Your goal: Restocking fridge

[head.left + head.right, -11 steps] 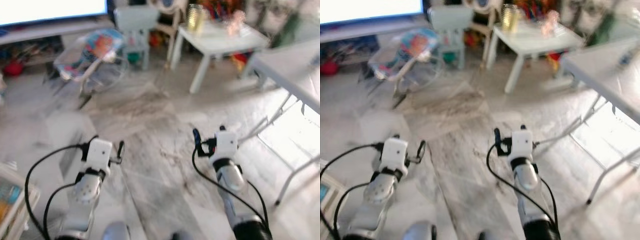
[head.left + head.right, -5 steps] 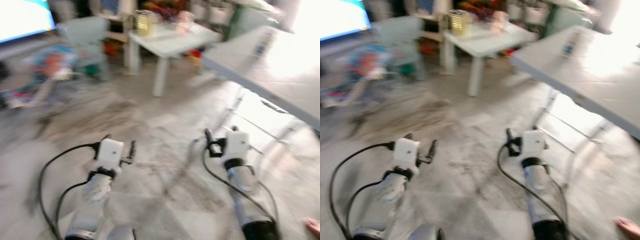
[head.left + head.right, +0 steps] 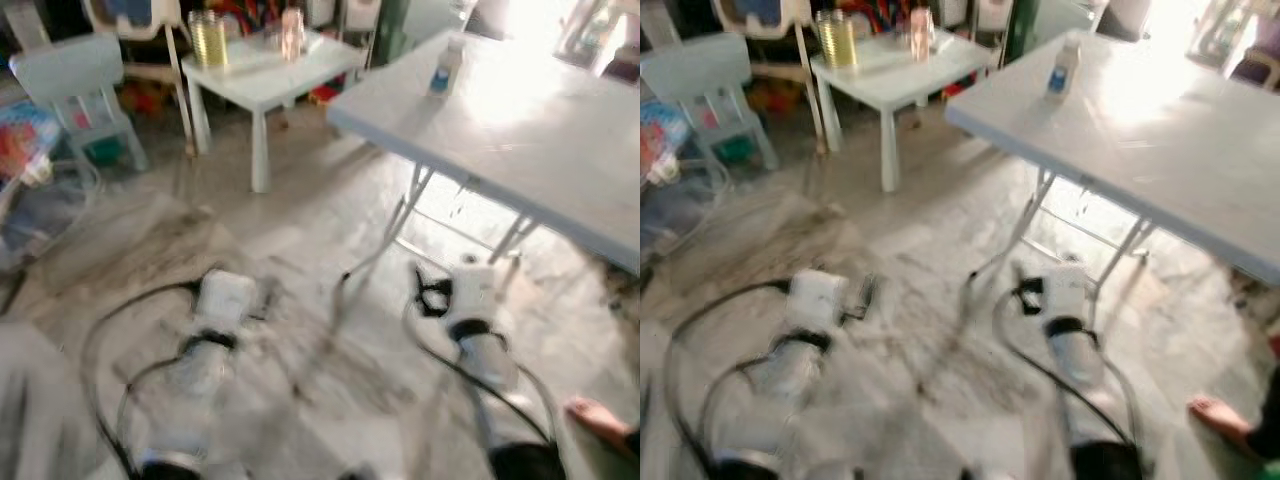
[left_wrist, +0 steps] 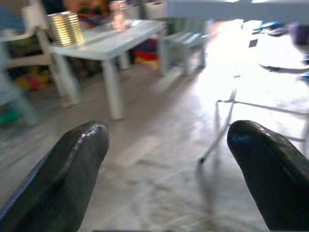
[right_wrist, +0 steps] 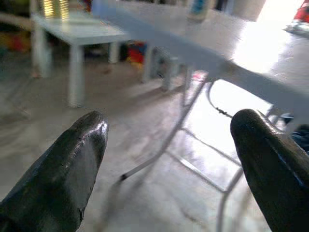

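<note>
We had a marble floor (image 3: 300, 230) under us, grey and streaky, and the head views were pretty blurry. Off to our right stood a big white folding table (image 3: 1160, 130) on thin metal legs, with a small bottle (image 3: 1065, 68) standing upright near its far corner, blue label on it. That bottle looked like the only restocking item around, and it was well away from both arms.

Further back sat a low white side table (image 3: 270, 75) carrying a yellowish jar (image 3: 207, 38) and a clear glass or bottle (image 3: 292, 32), too soft to tell which. A pale child's chair (image 3: 70, 75) was to the left of that.

Both our arms were stretched forward and low over the floor, roughly parallel, cables looping off the wrists. The left gripper (image 4: 166, 159) had its two black fingers (image 4: 72, 169) spread wide apart with nothing between them, pointing toward the side table. The right gripper (image 5: 169, 159) was the same deal, fingers (image 5: 265, 159) splayed and empty, aimed at the folding table's legs.

Down by our right side a person's bare foot (image 3: 597, 418) rested on the floor.
</note>
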Robot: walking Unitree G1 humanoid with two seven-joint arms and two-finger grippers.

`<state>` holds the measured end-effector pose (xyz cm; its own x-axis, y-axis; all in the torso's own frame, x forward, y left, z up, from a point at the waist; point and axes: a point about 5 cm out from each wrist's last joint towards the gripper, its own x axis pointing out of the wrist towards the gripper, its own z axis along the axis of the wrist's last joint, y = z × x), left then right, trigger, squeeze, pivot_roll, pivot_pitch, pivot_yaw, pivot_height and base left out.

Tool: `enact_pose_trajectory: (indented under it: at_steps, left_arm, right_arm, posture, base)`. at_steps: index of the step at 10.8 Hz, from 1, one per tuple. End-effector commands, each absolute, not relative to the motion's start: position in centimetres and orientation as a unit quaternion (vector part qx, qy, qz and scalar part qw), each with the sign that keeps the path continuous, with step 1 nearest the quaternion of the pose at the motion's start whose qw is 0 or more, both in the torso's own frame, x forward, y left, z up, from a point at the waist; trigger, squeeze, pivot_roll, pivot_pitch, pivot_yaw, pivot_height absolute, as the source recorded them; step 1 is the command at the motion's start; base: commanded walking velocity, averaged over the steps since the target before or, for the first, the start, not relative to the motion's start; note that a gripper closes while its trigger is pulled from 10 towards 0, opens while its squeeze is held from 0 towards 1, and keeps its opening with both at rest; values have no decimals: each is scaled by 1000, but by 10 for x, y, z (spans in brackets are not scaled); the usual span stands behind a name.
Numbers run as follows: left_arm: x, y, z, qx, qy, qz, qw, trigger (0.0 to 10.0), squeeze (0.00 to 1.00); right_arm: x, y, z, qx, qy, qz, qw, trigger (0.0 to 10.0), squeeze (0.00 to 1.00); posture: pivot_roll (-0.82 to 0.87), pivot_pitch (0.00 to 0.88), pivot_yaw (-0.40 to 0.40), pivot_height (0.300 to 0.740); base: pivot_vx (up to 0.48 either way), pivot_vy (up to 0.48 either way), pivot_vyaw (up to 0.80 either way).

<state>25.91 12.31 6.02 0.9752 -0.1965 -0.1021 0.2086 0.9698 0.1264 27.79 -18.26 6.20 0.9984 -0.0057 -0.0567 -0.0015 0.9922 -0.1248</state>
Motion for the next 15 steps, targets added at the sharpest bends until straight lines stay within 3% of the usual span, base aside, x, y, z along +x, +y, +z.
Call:
enact_pose_trajectory:
  at_steps: [1, 8, 15]
  left_arm:
    - [260, 137, 60, 79, 46, -87, 992, 10000, 0]
    - [267, 158, 78, 68, -12, -18, 997, 10000, 0]
    - [266, 165, 89, 64, -36, 0, 997, 10000, 0]
  right_arm:
    - [282, -170, 68, -53, 13, 13, 998, 10000, 0]
    - [278, -181, 102, -31, -72, -13, 997, 10000, 0]
    - [264, -185, 109, -21, -84, -45, 995, 10000, 0]
  posture:
    - [99, 52, -62, 740]
    - [89, 42, -54, 740]
    - [71, 54, -40, 740]
  base:
    - [341, 0, 0]
    - [460, 0, 0]
    - [465, 0, 0]
